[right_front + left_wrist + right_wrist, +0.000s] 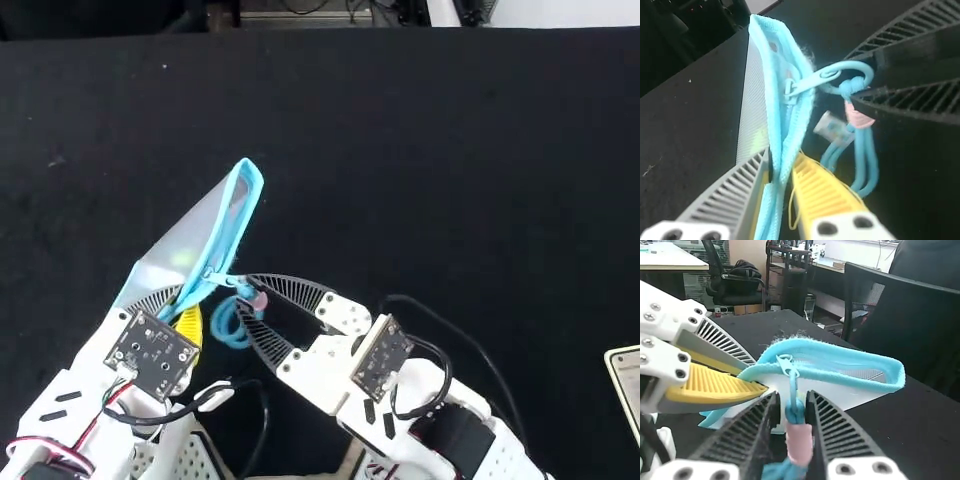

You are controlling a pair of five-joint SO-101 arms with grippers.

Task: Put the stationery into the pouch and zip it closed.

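You are working over a black table, and the pouch is standing on its edge at the near left, with its tip pointing far and slightly right. It is not lying flat. I am judging it to be light, soft fabric that will fold or twist under a sideways tug, so the blue trim beside the zip is the firmest place to hold it.

Your left gripper is doing just that. Its grey and yellow fingers are pinching the pouch's near end with hardly any gap between them.

Your right gripper is sitting just right of the pouch. Its black fingers are nearly together and are nipping the blue cord that hangs off the slider. The cord is looking thin and likely slippery, so the pink bead below the fingers should be acting as a stop. Pull along the zip line rather than across it.

I am not making out how much of the zip is already done up, nor what is inside.
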